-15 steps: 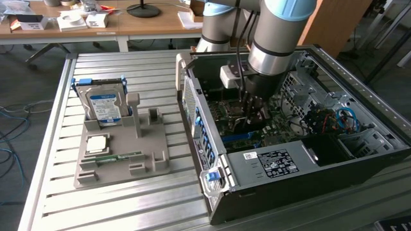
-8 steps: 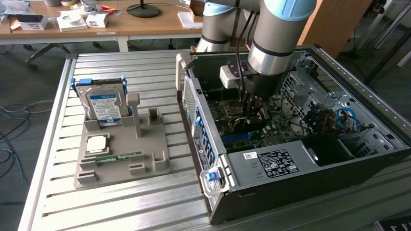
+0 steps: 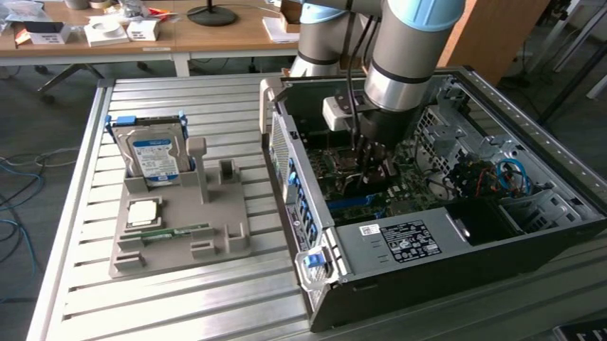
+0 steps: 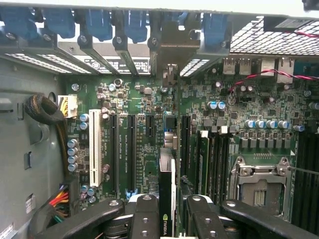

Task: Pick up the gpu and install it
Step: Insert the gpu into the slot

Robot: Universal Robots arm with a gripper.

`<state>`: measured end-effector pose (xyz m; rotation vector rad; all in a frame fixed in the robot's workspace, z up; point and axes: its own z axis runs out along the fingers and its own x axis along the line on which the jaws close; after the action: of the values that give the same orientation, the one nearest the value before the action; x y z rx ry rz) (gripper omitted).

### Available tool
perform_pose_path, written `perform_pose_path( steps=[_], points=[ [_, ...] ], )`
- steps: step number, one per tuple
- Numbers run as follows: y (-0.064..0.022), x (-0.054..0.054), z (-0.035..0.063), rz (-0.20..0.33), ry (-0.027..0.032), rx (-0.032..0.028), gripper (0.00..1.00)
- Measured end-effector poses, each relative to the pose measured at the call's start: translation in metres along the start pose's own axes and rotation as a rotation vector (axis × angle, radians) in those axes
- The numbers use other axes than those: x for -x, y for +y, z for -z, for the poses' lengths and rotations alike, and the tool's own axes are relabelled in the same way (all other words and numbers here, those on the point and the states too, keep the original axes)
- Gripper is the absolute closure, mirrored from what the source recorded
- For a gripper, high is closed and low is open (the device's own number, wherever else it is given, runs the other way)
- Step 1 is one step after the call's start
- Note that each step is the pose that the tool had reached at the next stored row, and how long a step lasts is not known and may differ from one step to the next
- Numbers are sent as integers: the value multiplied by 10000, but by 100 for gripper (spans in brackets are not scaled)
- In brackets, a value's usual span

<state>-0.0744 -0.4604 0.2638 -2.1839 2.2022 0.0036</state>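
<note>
My tool (image 4: 169, 221) is clamped on the gpu (image 4: 166, 172), holding it on edge inside the computer case (image 3: 399, 245), low over the motherboard (image 4: 144, 104), presumably so it lines up with a long slot.

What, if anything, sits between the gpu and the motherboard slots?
Nothing visible. The gripper holds the gpu edge-on over the motherboard; the expansion slots beside it look bare, and the cable bundle lies off by the case wall.
</note>
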Motion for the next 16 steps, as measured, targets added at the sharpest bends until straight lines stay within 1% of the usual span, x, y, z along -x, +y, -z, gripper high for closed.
perform_pose_path(
  steps=[13,14,16],
  points=[
    [4,0,5,0,0,2,74],
    [2,0,5,0,0,17,74],
    [-7,-1,5,-4,2,73,74]
  ],
)
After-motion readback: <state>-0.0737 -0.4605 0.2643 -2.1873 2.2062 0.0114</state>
